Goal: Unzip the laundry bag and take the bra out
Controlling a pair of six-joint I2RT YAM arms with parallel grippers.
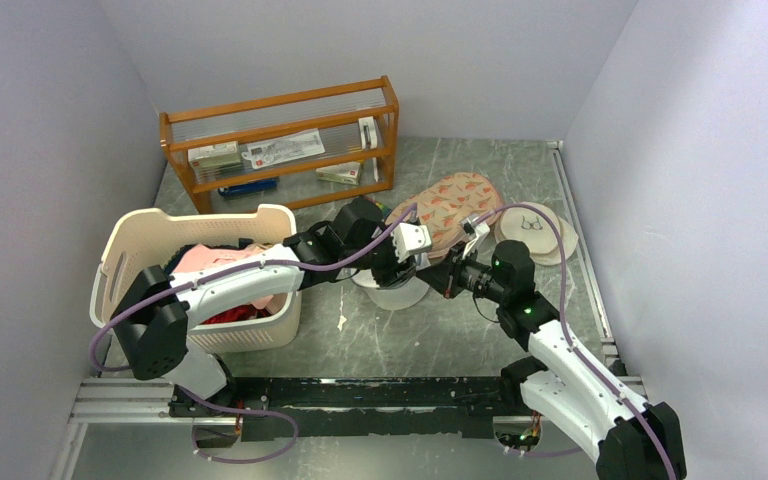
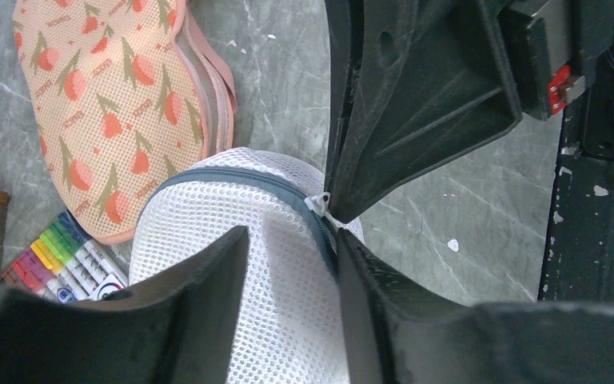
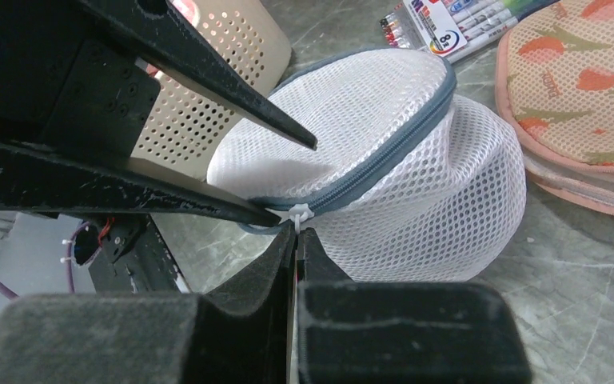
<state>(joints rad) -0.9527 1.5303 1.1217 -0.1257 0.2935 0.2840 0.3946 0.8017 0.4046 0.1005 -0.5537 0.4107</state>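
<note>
Bag sits mid-frame in the right wrist view, domed, zipper looks zipped. Right gripper is pinched on the white pull tab. Left gripper is half open and closing, straddling the mesh w/ fingers on the bag. Prob light, soft, floppy mesh; best grab is the tab, other claw bracing by the band. Bra not visible.

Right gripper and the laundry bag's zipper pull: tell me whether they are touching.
Touching. The right wrist view shows the right gripper with its fingers pressed together, pinching the white zipper pull at the end of the grey zipper on the laundry bag.
</note>
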